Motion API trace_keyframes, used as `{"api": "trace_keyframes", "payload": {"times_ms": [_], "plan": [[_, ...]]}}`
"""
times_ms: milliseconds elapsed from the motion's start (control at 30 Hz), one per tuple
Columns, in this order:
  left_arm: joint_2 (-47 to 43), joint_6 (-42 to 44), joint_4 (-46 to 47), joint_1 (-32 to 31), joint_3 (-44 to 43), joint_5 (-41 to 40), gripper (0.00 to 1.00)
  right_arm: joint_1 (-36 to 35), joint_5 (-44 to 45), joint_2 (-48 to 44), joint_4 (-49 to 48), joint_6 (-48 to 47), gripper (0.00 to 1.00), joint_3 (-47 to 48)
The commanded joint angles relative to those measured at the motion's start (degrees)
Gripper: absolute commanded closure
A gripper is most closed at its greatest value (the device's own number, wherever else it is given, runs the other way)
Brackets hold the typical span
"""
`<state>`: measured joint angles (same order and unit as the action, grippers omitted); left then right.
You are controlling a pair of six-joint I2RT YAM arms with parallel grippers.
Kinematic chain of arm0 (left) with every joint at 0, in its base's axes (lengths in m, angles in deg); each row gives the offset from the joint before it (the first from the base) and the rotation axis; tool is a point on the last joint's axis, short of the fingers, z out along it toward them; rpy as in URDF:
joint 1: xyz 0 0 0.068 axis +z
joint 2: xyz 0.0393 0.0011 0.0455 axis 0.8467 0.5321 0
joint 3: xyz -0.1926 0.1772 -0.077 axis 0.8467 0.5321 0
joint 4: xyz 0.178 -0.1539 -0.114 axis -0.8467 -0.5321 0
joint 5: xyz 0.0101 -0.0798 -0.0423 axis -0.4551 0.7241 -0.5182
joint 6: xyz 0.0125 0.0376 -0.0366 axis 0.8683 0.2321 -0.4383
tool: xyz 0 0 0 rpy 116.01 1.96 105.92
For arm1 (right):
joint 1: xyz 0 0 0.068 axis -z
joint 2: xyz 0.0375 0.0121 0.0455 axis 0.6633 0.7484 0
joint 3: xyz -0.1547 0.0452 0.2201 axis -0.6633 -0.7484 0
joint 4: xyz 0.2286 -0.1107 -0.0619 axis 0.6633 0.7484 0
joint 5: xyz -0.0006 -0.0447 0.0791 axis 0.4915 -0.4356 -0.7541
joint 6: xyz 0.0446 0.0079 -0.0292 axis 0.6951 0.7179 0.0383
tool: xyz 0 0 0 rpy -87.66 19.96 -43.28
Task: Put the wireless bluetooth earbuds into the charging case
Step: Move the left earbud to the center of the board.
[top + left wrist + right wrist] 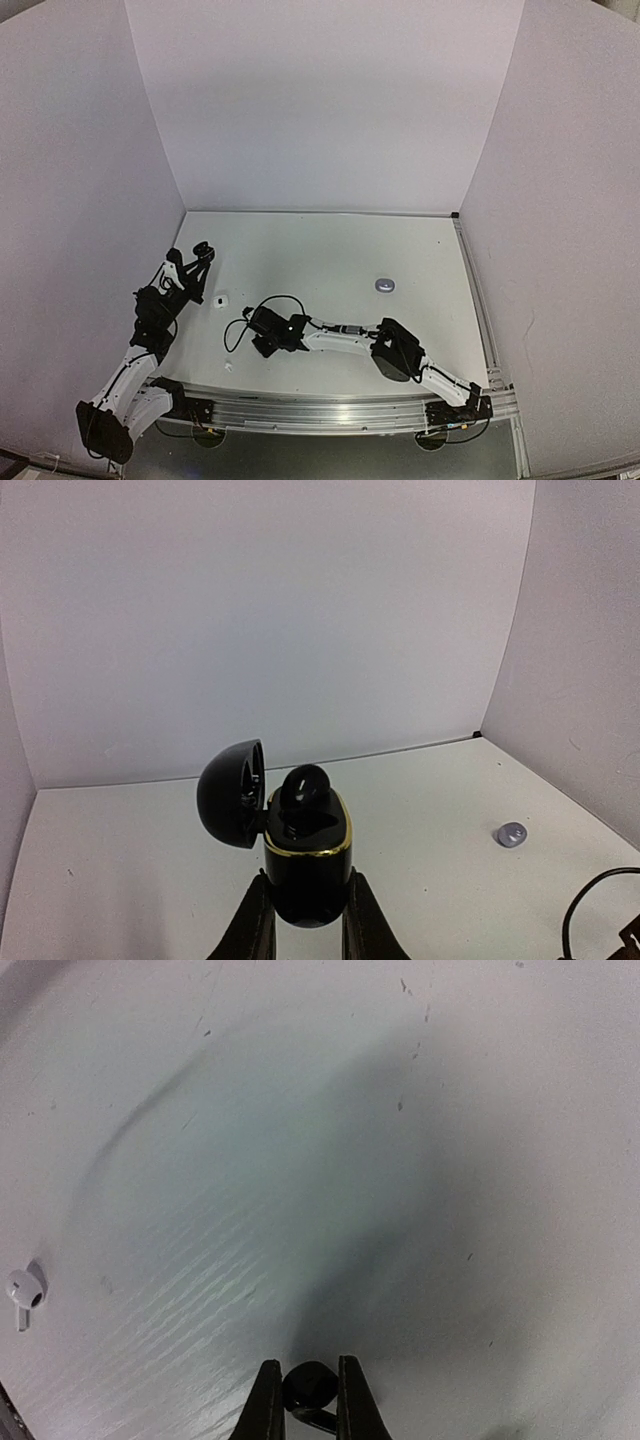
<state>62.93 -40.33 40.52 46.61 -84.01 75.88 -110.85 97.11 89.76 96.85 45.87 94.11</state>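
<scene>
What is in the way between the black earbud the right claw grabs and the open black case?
Nothing visibly blocks it. The black earbud sits in the right gripper; the left gripper holds the charging case, lid open. Only a small white object lies on the table between them.

left arm [125, 375] climbs from base toward 12 o'clock, elbow folded, wrist raised. i see left gripper [201, 252] aimed at 1 o'clock, fingers [255, 920] clamped on black charging case [307, 880]. right arm [335, 340] lies low, stretched toward 9 o'clock, elbow bent near base. right gripper [262, 335] tipped down, fingers [265, 1405] pinching black earbud [310, 1385].
</scene>
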Motion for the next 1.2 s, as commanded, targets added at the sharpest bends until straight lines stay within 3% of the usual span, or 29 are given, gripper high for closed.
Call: {"api": "trace_keyframes", "payload": {"times_ms": [0,233,433,700,933,1167], "plan": [[-1.1,0.4,1.2,0.3,-1.7,0.0,1.00,-2.6,-1.7,-6.3,10.6,7.0,1.00,-3.6],[-0.9,0.5,1.9,0.3,-1.5,0.2,1.00,-4.7,-2.1,-10.8,22.8,16.4,1.00,-9.0],[-0.7,0.1,2.6,0.3,-1.4,0.3,1.00,-5.3,3.6,-17.2,28.7,30.2,1.00,-16.8],[-0.4,-0.8,3.4,0.3,-1.4,1.2,1.00,-1.6,17.2,-29.0,27.8,49.0,1.00,-31.0],[-0.5,-0.8,3.4,0.3,-1.7,1.7,1.00,7.4,18.1,-30.2,20.5,52.5,1.00,-36.6],[-1.0,-1.5,3.6,0.3,-1.6,1.6,1.00,11.6,20.6,-29.7,18.2,64.8,1.00,-41.2]]}}
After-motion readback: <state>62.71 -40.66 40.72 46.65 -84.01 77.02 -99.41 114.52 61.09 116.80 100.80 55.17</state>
